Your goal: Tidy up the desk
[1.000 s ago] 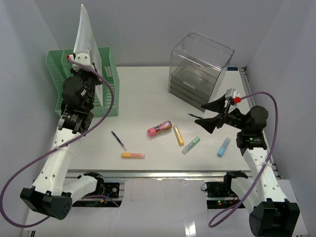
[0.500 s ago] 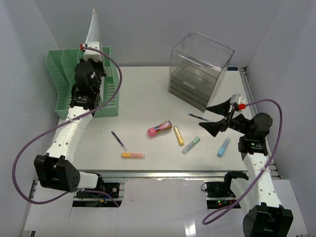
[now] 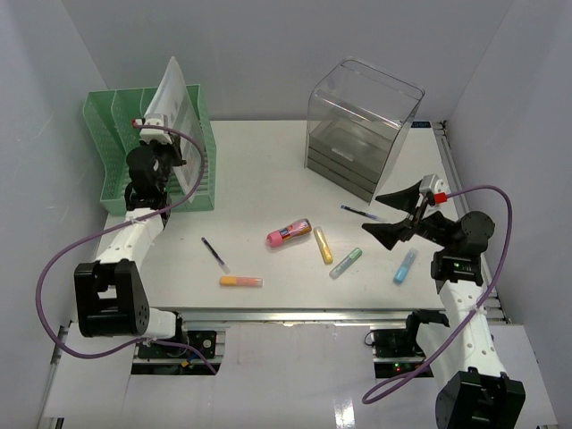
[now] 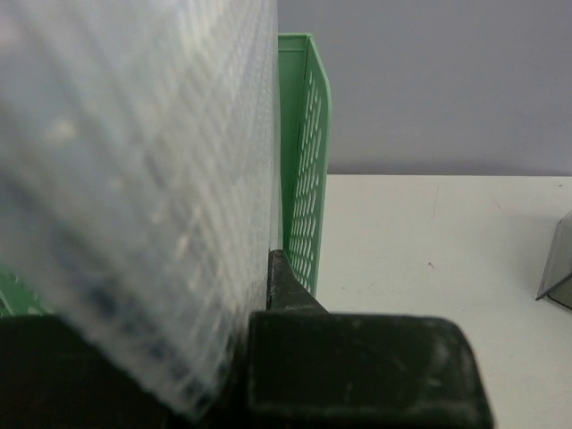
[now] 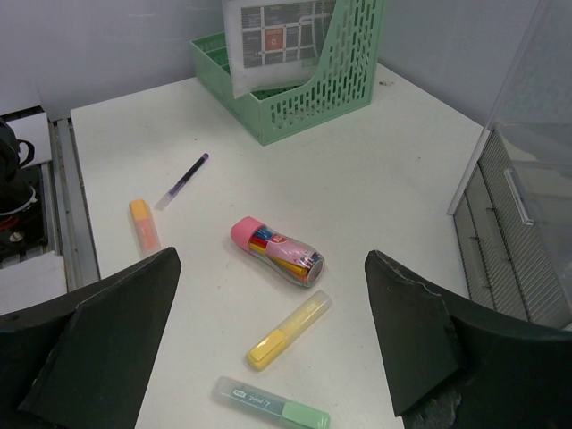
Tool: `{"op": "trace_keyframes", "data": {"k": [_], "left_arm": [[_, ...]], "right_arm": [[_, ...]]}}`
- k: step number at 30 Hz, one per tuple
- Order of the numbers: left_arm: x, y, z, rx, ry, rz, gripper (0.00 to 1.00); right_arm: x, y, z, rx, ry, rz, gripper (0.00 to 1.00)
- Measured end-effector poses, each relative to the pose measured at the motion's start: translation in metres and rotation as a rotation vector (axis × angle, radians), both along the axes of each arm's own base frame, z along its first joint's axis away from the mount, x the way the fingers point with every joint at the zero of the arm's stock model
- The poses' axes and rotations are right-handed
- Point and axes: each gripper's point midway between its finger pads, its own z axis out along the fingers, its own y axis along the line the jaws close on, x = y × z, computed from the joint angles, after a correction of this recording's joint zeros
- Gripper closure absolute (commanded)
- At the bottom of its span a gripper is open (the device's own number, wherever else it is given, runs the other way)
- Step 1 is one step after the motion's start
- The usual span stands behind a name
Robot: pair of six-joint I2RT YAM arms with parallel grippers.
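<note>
Gripping: left gripper [image 3: 170,152] is clamped on the clear document sleeve [image 3: 174,94], which is being lowered into the green file rack [image 3: 107,152].
Free side: right gripper [image 3: 374,214] has its jaws spread wide and holds nothing.
Where: the desk [image 3: 259,170] lies under both arms, scattered with 4 highlighters [image 3: 323,245], 2 pens [image 3: 214,255] and 1 pink case [image 3: 289,233].

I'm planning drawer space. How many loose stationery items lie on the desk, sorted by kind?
Highlighters: 4 (orange, yellow, green, blue)
Pens: 2
Pink-capped tube of markers: 1
Total: 7
</note>
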Motion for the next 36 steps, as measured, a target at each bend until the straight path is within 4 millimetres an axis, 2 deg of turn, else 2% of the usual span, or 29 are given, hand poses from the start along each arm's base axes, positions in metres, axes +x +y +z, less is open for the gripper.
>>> {"op": "trace_keyframes", "data": {"k": [18,24,29,31,32,34,35,36], "left_arm": [[0.016,-0.013,0.023,0.000,-0.099,-0.116,1.00],[0.016,-0.014,0.014,0.023,-0.088,-0.124,1.00],[0.012,-0.016,-0.010,0.024,-0.043,-0.136,0.90],[0.011,-0.016,-0.018,0.020,-0.031,-0.136,0.80],[0.010,-0.016,-0.021,0.020,-0.027,-0.137,0.67],[0.008,-0.016,-0.029,0.012,-0.014,-0.136,0.26],[0.006,-0.016,-0.032,0.006,-0.007,-0.135,0.12],[0.005,-0.016,-0.035,0.000,-0.003,-0.133,0.03]], "right_arm": [[-0.002,-0.002,-0.001,0.008,-0.008,0.003,0.10],[-0.002,-0.002,-0.001,0.008,-0.008,0.003,0.10],[-0.002,-0.002,-0.001,0.008,-0.012,0.003,0.10],[-0.002,-0.002,-0.001,0.007,-0.012,0.004,0.10],[-0.002,-0.002,-0.001,0.007,-0.012,0.003,0.10],[-0.002,-0.003,-0.001,0.007,-0.012,-0.001,0.10],[-0.001,-0.004,-0.001,0.007,-0.012,-0.002,0.10],[-0.001,-0.004,-0.001,0.006,-0.013,-0.004,0.10]]}}
